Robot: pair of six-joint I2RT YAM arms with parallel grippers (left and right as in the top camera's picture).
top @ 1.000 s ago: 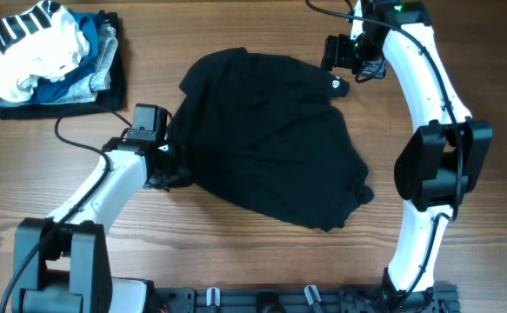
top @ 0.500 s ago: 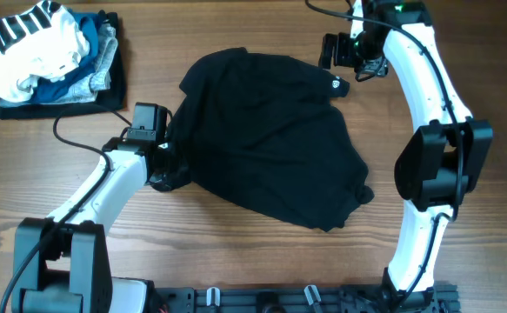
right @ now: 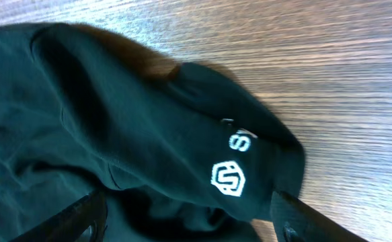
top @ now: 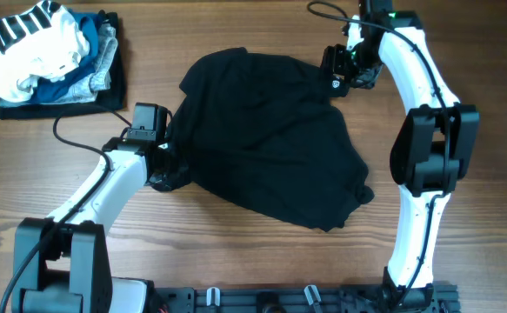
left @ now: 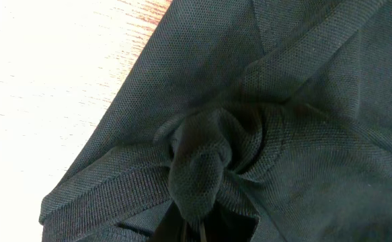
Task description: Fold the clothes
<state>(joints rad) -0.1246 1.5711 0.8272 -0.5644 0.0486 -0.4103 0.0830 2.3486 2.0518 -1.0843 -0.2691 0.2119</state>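
Pale wood-grain counter (top: 505, 261) carries the large, plain black, soft shirt-like garment (top: 270, 148), lying rumpled at its middle. The left hand (top: 170, 172) is clamped tight on a thin pinch of its left edge. The right hand (top: 344, 76) stands wide, fingers either side of the far-right corner bearing a small white hexagonal logo (right: 228, 179), gripping nothing yet. That pinch may hold only one layer, so a lift could drag folds askew. The right hand might close on too little cloth and slip.
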